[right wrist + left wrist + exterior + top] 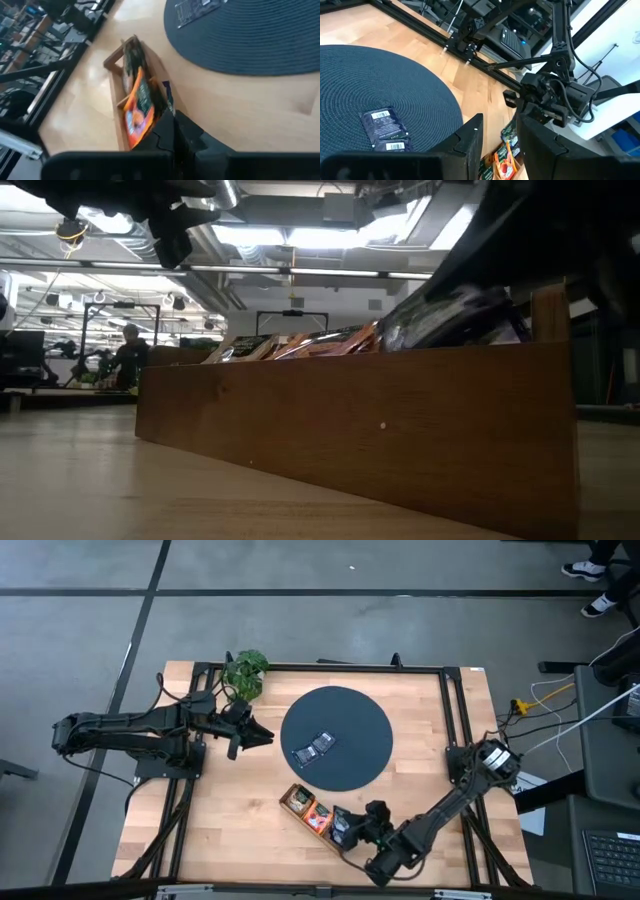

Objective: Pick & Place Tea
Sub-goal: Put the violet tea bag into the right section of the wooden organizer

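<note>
Blue sachet pinched in right tool over wooden tray; left tool spread beside mat.

Robotics lab or workshop indicated: exposed ceiling ducts at top of low view, person at workbench at left, keyboard at lower right of high view.

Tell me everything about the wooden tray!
The tray is a long, narrow box of light brown wood with low walls and dividers making compartments. It lies flat on the table, angled, just off the dark mat's near edge without touching it. Green and orange tea sachets stand on edge inside it. The right end effector is at one end, its fingers closed on a dark sachet over the tray.
</note>
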